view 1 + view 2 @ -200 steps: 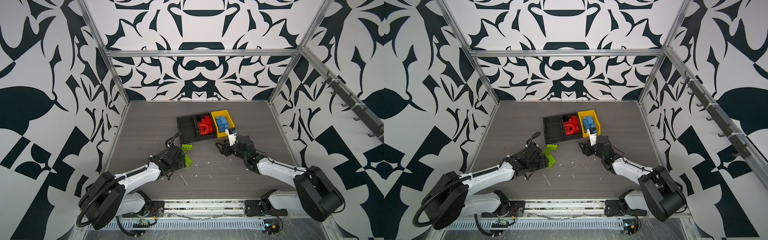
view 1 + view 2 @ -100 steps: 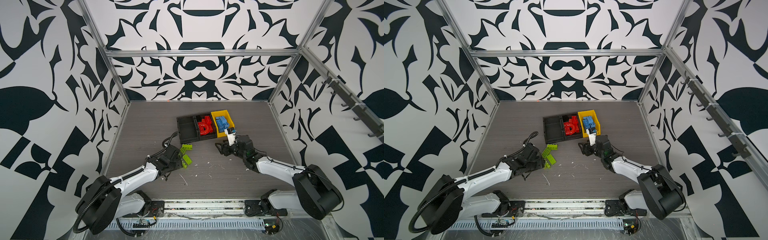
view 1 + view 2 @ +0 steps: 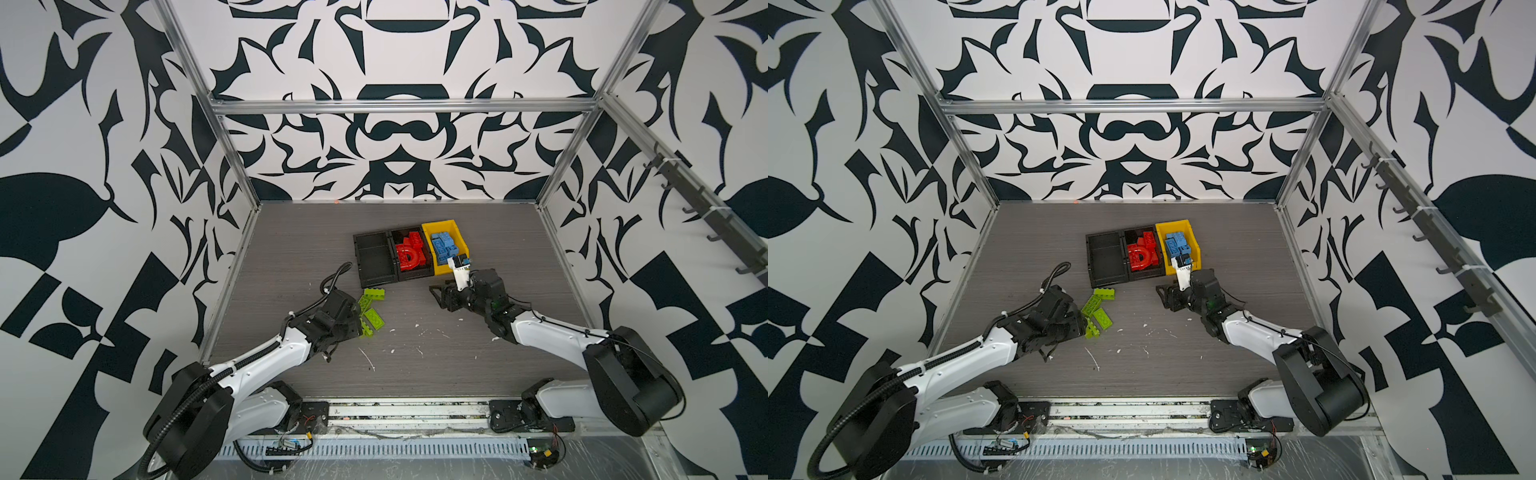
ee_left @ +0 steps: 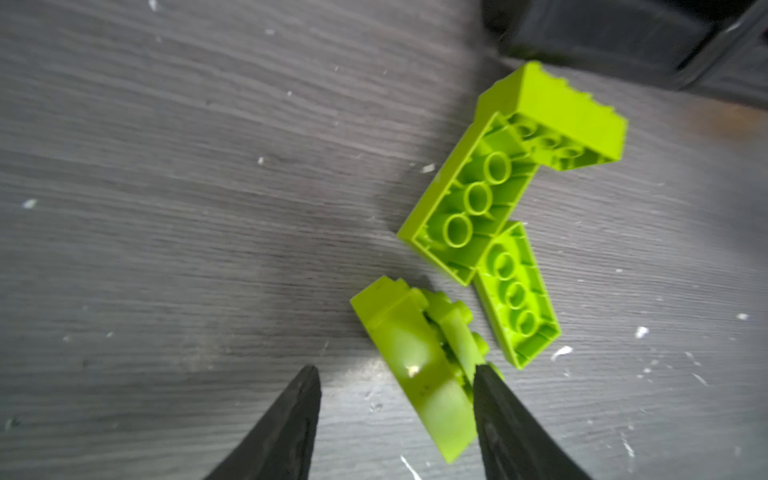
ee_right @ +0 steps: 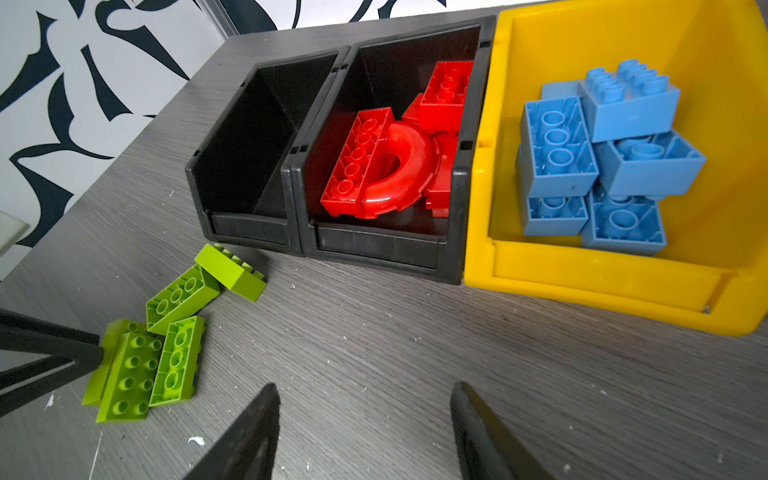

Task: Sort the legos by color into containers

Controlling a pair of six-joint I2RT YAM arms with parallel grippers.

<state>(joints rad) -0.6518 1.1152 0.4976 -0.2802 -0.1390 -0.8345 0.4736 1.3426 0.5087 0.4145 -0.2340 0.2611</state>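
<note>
**Green legos** (image 3: 371, 309): a loose cluster on the table (image 3: 291, 249), at 9 o'clock from its centre and 7 o'clock from the empty bin, outside every container. There appear to be five, though the two nearest the left arm overlap and the count may be off.
- Side-lying brick (image 3: 372, 294): closest to the bins, long axis about 3–9 o'clock, studs turned toward the bins.
- Upturned brick (image 3: 365, 306): hollow side up, long axis about 1–7 o'clock, one end touching the side-lying brick.
- Second upturned brick (image 3: 375, 320): hollow side up, long axis about 11–5 o'clock.
- Overlapping pair (image 4: 415, 370): a studded brick resting aslant on another, roughly parallel to the second upturned brick.

**Containers**: three in a row at 12 o'clock from the table's centre, side walls touching, long axes near 12–6 o'clock, low fronts facing 6.
- Empty black bin (image 5: 199, 166): at the 9 o'clock end, nothing inside.
- Middle black bin (image 5: 461, 174): holds the red legos (image 5: 444, 95), among them a long brick lying hollow side up and the red arch (image 5: 399, 166) flat against it.
- Yellow bin (image 5: 602, 282): at the 3 o'clock end, holds the blue legos (image 5: 557, 145) in a heap, mostly hollow side showing, one with studs up.

**Left gripper** (image 4: 397, 374): jaws apart astride the overlapping pair. One fingertip is against it and the other is clear of it.

**Right gripper** (image 5: 363, 390): jaws apart, nothing between them, above bare table at 6 o'clock from the middle black bin.

**White scraps** (image 3: 368, 357): scattered over the near half of the table.
</note>
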